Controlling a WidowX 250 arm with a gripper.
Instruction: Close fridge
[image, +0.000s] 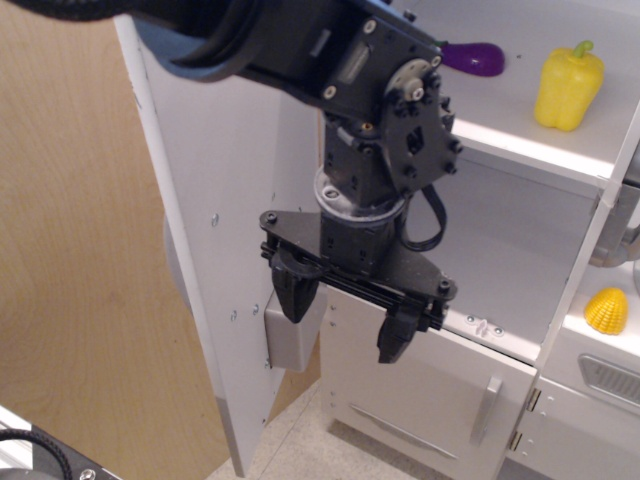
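observation.image: claw (345, 320) spread apart beside the open fridge (215, 230) door; no writing legible.

The arm (300, 40) hides much of the fridge (560, 170) interior; the door (200, 200) top is cropped.

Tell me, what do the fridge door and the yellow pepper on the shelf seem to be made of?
The fridge door looks like white-painted board: flat, matte, with small screw heads showing. The yellow pepper seems to be moulded plastic: smooth, glossy, one even colour. Neither can be confirmed from the look alone.
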